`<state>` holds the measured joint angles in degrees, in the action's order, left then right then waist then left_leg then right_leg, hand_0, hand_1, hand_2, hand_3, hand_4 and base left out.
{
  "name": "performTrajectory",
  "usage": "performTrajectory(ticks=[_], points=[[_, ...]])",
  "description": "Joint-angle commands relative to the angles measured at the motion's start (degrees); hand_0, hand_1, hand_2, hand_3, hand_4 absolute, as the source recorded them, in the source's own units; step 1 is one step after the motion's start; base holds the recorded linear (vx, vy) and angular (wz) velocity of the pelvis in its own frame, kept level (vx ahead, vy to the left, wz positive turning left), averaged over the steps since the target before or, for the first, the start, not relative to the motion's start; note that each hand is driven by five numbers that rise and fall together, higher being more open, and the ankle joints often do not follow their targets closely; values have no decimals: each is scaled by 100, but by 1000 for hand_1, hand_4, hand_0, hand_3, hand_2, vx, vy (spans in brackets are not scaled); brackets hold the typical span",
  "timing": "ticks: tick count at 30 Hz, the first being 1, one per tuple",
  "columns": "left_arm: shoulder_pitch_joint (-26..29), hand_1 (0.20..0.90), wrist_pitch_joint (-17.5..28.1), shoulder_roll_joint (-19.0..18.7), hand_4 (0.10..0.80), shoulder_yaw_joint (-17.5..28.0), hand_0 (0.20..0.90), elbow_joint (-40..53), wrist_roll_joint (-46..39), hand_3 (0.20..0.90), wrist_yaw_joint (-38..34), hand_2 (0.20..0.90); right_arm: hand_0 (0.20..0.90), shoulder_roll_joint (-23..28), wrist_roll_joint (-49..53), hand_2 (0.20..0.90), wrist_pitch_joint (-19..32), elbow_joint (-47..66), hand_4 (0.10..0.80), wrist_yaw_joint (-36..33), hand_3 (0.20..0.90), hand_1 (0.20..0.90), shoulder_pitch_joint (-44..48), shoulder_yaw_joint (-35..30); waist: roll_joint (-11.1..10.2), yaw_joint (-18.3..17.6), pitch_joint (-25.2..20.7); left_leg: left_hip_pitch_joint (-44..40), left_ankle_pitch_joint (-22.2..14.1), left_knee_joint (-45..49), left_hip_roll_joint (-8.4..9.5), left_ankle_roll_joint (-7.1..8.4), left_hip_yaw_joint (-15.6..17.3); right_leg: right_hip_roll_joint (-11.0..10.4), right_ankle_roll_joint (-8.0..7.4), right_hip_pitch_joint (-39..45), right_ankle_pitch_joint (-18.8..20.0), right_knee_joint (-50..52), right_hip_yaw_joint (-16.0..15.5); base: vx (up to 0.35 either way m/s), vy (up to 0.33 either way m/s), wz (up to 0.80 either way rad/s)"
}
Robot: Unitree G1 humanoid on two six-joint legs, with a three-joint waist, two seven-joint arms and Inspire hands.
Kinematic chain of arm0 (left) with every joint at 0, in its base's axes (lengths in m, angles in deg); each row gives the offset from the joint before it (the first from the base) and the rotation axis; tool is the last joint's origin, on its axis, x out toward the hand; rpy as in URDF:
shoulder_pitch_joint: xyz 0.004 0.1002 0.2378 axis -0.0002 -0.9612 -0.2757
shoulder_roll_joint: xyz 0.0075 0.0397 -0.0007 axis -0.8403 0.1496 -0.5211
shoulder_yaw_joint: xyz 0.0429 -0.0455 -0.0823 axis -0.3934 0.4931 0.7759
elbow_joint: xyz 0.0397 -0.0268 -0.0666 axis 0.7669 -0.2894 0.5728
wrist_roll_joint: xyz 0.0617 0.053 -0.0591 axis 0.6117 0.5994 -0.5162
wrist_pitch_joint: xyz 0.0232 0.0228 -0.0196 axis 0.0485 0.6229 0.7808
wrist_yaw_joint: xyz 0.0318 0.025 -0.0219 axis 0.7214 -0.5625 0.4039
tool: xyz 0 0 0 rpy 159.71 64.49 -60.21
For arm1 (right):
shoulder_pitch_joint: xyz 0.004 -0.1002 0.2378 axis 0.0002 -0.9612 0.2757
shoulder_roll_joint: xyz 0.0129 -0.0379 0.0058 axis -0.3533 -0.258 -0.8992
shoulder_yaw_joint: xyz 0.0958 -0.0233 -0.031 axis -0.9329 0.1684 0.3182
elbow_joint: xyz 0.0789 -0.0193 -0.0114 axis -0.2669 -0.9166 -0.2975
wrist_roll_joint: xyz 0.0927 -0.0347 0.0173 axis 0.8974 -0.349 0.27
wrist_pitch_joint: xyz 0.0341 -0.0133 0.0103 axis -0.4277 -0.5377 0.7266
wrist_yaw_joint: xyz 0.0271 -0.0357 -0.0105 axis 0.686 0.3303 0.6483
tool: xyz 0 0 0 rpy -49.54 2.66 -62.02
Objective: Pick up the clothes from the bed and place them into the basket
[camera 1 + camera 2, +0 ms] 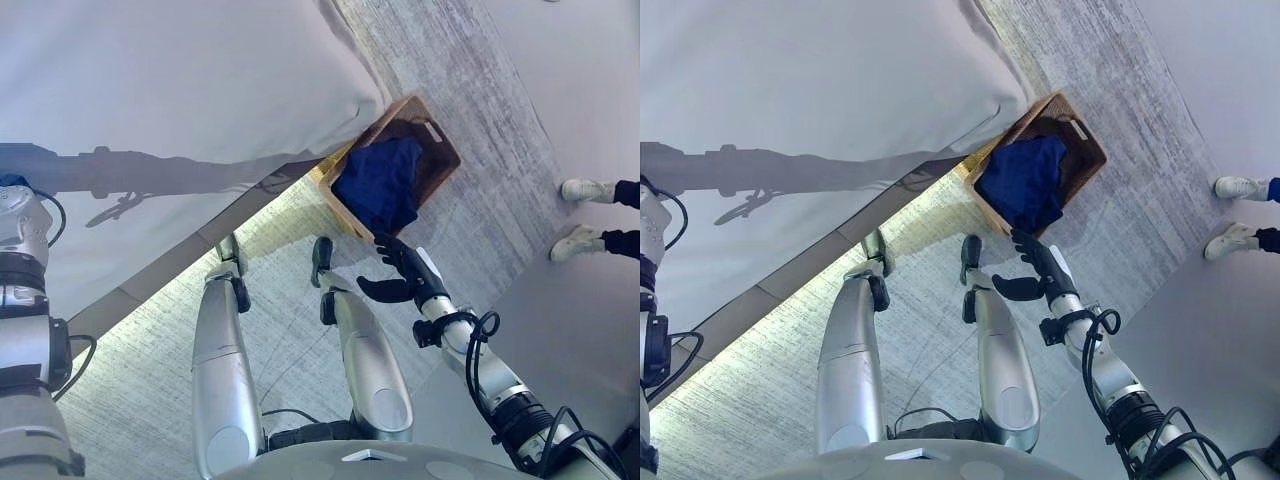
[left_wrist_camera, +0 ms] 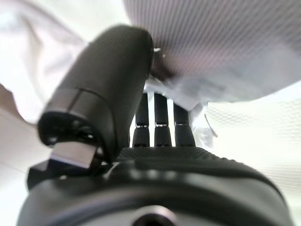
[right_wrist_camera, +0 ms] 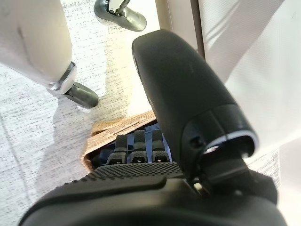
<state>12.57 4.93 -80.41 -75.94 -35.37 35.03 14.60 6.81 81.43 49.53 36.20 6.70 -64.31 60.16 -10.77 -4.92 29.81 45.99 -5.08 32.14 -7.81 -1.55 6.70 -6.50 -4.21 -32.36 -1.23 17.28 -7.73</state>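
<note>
A brown wicker basket (image 1: 441, 137) stands on the carpet by the bed's corner, with a dark blue garment (image 1: 380, 180) heaped in it and draped over its near rim. My right hand (image 1: 405, 272) hovers just short of that rim, open, fingers straight and thumb spread, holding nothing. In the right wrist view the fingers (image 3: 135, 151) point at the basket's edge (image 3: 108, 129) and the blue cloth (image 3: 151, 127). My left hand (image 2: 155, 127) shows only in its wrist view, open over white bedding (image 2: 235, 47). A white garment lies on the bed (image 1: 150, 80) at my left hand's fingers.
The bed's white sheet fills the upper left, and its edge runs diagonally down to the basket. A person's white shoes (image 1: 585, 190) stand on the carpet to the right of the basket. Grey carpet (image 1: 470, 60) stretches beyond it.
</note>
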Motion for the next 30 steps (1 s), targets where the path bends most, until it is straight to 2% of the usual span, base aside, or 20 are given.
performTrajectory(ticks=[1, 3, 6, 7, 9, 10, 11, 12, 14, 15, 17, 19, 22, 25, 28, 30], points=[[-347, 300, 223, -104, 100, 185, 300, -61, 471, 200, -14, 300, 900, 197, 11, 900, 236, 376, 800, -60, 900, 900, -192, -202, -227, 247, -2, -882, -360, -805, 95, 151, 526, -355, -140, 130, 325, 686, -70, 1, -63, 15], [-497, 300, 310, -100, 100, 91, 300, 228, 861, 200, 260, 300, 900, 179, 6, 900, 176, 486, 800, 58, 900, 900, -212, -213, -205, 291, -2, -1242, -295, -1152, 187, 107, 442, -319, -218, 325, 415, 711, 16, -2, -74, 13], [-713, 300, 766, 64, 100, 116, 300, 523, 664, 200, 726, 300, 900, 137, -67, 900, 259, 536, 800, 104, 900, 900, -254, -203, -182, 321, -2, -1519, -248, -1400, 240, 77, 476, -319, -275, 506, 462, 668, 47, -50, -68, 4], [-1010, 300, 1435, 446, 100, 164, 300, 1035, 385, 200, 1255, 300, 900, -5, -101, 900, 267, 625, 800, 95, 900, 900, -271, -268, -157, 362, -2, -1706, -64, -1601, 253, 21, 639, -346, -270, 666, 569, 549, -33, -108, -101, -2], [-1543, 300, 1990, 983, 100, 255, 300, 1677, 403, 200, 1910, 300, 900, -175, -256, 900, 336, 700, 800, 84, 900, 900, -356, -367, -123, 404, -2, -2088, -66, -1777, 317, 7, 754, -377, -321, 1007, 560, 384, -58, -50, -94, -9], [-1820, 300, 2096, 1271, 100, 293, 300, 2071, 519, 200, 1997, 300, 900, -238, -326, 900, 301, 753, 800, 136, 900, 900, -385, -473, -92, 434, -4, -2326, -238, -1817, 377, 16, 736, -411, -400, 1241, 446, 335, -56, 23, -24, -20], [-2203, 300, 2277, 1735, 100, 276, 300, 2645, 692, 200, 2133, 300, 900, -333, -476, 900, 251, 818, 800, 262, 900, 900, -459, -623, -11, 453, -33, -2672, -239, -1983, 428, -11, 820, -473, -447, 1498, 497, 244, -81, -52, -23, -17], [-2373, 300, 2428, 1943, 100, 261, 300, 2912, 737, 200, 2295, 300, 900, -392, -611, 900, 264, 862, 800, 299, 900, 900, -498, -699, 30, 455, -78, -2789, -82, -2097, 426, -55, 947, -513, -410, 1573, 631, 148, -149, -109, -29, -15], [-2707, 300, 2612, 2221, 100, 167, 300, 3462, 975, 200, 2479, 300, 900, -460, -747, 900, 214, 909, 800, 399, 900, 900, -607, -828, 147, 451, -231, -3245, -15, -2425, 467, -68, 1044, -607, -460, 1872, 714, -7, -222, -56, -55, -21], [-2774, 300, 2721, 2251, 100, 165, 300, 3571, 1129, 200, 2607, 300, 900, -486, -756, 900, 249, 908, 800, 416, 900, 900, -636, -864, 169, 450, -270, -3316, 7, -2484, 469, -63, 1052, -627, -467, 1933, 729, -50, -228, -17, -78, -35], [-2950, 300, 2661, 2149, 100, 54, 300, 4208, 1373, 200, 2567, 300, 900, -535, -957, 900, 232, 897, 800, 443, 900, 900, -734, -902, 340, 461, -486, -3640, 173, -2884, 488, -33, 955, -713, -504, 2178, 749, -208, -240, -50, -98, -38], [-2951, 300, 2767, 2053, 100, 32, 300, 4337, 1397, 200, 2653, 300, 900, -556, -1064, 900, 279, 836, 800, 402, 900, 900, -752, -858, 459, 454, -603, -3788, 278, -3113, 489, -28, 900, -698, -500, 2268, 687, -235, -224, -49, -113, -19], [-2938, 300, 2728, 1901, 100, 20, 300, 4562, 1419, 200, 2857, 300, 900, -563, -1155, 900, 88, 857, 800, 341, 900, 900, -844, -816, 707, 416, -947, -3948, 403, -3245, 539, 24, 715, -634, -458, 2587, 466, -520, -191, -52, -160, -13], [-2940, 300, 2863, 1936, 100, -23, 300, 4699, 1513, 200, 3043, 300, 900, -597, -1210, 900, 178, 659, 800, 310, 900, 900, -888, -766, 934, 362, -1204, -4134, 517, -3394, 525, 85, 551, -555, -409, 2790, 226, -608, -54, -54, -208, -18], [-2771, 300, 2713, 1913, 100, -57, 300, 4853, 1377, 200, 3290, 300, 900, -614, -1204, 900, 99, 592, 800, 346, 900, 900, -956, -747, 1080, 293, -1533, -4219, 624, -3443, 463, 173, 383, -507, -340, 2991, -25, -661, 127, -67, -334, -10], [-2610, 300, 2628, 1858, 100, -80, 300, 4749, 1239, 200, 3392, 300, 900, -606, -1113, 900, 9, 589, 800, 466, 900, 900, -975, -701, 1140, 246, -1682, -4258, 670, -3408, 389, 232, 306, -398, -283, 3115, -281, -613, 158, -86, -405, -2]])
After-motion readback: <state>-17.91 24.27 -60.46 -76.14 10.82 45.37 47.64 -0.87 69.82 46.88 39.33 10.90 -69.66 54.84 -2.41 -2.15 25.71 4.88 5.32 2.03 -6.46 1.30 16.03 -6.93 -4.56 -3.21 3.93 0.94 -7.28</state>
